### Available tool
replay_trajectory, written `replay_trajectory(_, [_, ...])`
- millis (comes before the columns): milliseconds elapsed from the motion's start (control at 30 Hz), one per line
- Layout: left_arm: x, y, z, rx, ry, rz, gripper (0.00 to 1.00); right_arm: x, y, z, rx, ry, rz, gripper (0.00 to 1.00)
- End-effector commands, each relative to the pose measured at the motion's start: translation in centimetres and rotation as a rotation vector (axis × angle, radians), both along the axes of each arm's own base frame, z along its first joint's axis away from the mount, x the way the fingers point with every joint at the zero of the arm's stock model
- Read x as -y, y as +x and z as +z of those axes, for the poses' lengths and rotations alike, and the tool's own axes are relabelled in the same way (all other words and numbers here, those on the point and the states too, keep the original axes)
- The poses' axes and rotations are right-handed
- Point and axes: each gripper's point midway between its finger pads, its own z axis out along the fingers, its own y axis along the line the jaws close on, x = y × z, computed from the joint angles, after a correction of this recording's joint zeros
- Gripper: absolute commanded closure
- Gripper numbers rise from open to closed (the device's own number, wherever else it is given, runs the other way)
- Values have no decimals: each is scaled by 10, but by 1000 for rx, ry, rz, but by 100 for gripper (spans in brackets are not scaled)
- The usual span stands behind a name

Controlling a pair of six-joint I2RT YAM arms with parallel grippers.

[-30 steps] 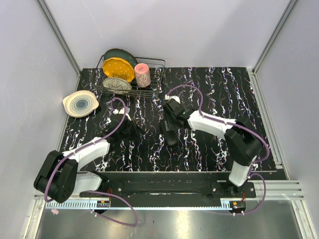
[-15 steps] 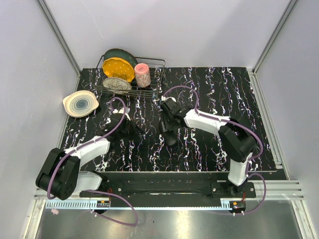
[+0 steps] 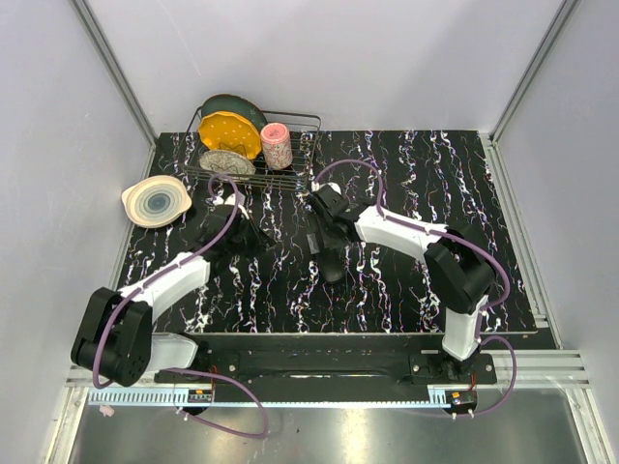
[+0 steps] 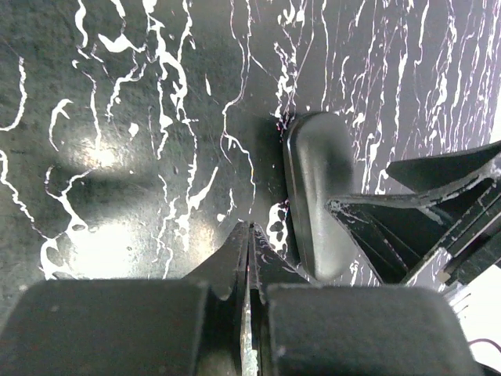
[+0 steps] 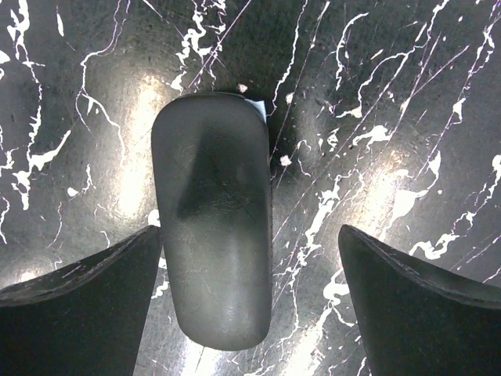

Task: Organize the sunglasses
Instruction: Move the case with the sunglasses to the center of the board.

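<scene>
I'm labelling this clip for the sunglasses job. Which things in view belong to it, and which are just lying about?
Belongs to the job: black glasses case, closed; right pincer, open over it; left pincer, shut beside it. No sunglasses show.

Lying about: dish rack, with a yellow plate and pink cup in it; bowl beside the rack.

The top view overlooks the whole table (image 3: 435,193); both close wrist views look down on the black case (image 5: 215,227).

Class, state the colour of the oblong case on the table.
Plain black; the case shows best in the right wrist view.
</scene>
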Motion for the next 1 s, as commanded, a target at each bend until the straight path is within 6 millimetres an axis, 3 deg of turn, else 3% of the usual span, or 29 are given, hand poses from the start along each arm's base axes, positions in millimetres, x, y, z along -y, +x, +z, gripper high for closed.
replay_trajectory(0, [-14, 14, 25, 59, 61, 37, 100, -4, 2, 7, -4, -11, 45, 0])
replay_trajectory(167, [-23, 18, 34, 81, 82, 62, 97, -9, -16, -9, -87, 15, 99, 0])
replay_trajectory(467, [-30, 18, 24, 50, 98, 68, 94, -7, -31, -33, -153, 20, 120, 4])
replay_trajectory(600, [-32, 21, 27, 48, 101, 72, 90, -1, -32, -48, -182, -34, 104, 15])
replay_trajectory(800, [-38, 25, 29, 45, 119, 78, 83, 12, -20, -43, -127, -85, -18, 38])
replay_trajectory(900, [-39, 27, 31, 42, 127, 75, 81, 31, -10, -41, -99, -93, -125, 45])
replay_trajectory(967, [-40, 28, 33, 42, 130, 75, 81, 54, -2, -44, -118, -76, -227, 48])
